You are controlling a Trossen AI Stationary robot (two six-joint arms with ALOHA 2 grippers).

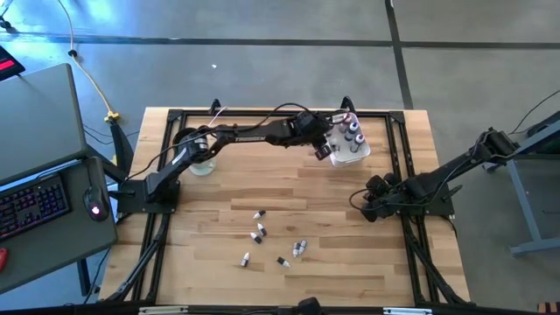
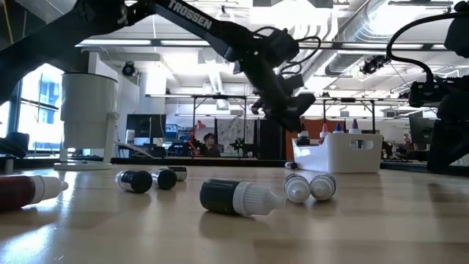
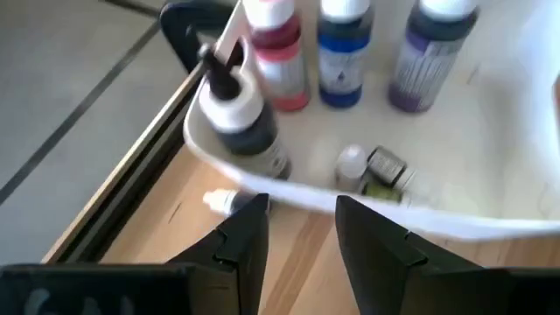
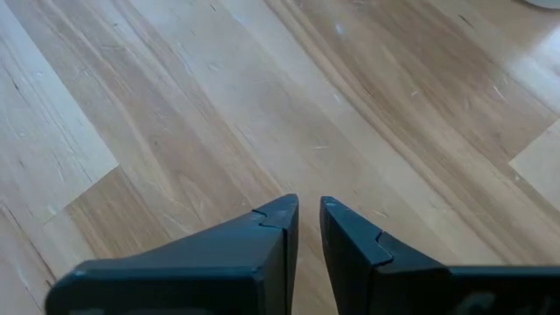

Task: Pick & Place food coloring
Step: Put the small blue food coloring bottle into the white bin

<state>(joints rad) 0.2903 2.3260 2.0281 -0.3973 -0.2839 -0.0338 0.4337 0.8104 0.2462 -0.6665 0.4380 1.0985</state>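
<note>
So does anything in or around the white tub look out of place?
Yes. Inside the white tub most bottles stand upright, but one small bottle lies on its side, and another lies on the table just outside the rim, by the left hand.
</note>
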